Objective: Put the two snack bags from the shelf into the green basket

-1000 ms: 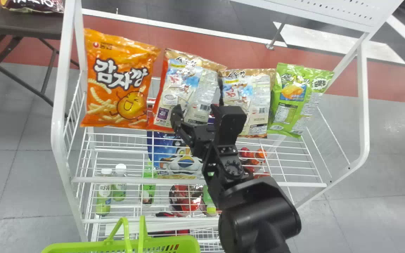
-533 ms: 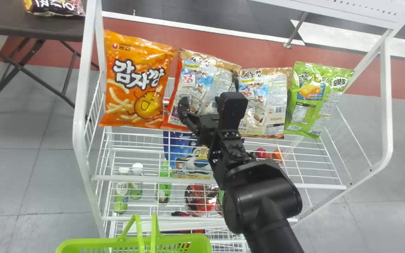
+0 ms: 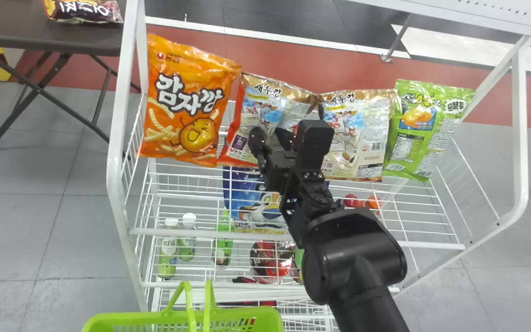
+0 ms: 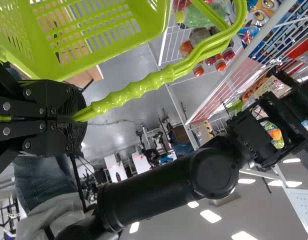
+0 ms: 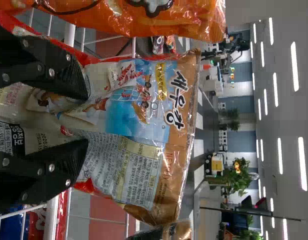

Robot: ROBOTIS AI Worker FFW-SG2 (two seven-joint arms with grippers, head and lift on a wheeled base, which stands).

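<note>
My right pincer [image 5: 86, 119] is grasping the tan-edged, blue-printed plastic snack bag [image 5: 144, 100] by its creased face, towards the white wire shelf's [image 3: 431, 245] left edge; my left pincer [image 4: 78, 116] is clenching the green plastic basket's handle [image 4: 134, 90]. If I'm pinching too shallowly, slick film could be slipping free; lifting crookedly could be catching the neighbouring matching bag [image 3: 357, 133]. Mine is standing title end up, long axis running bottom to top.
</note>
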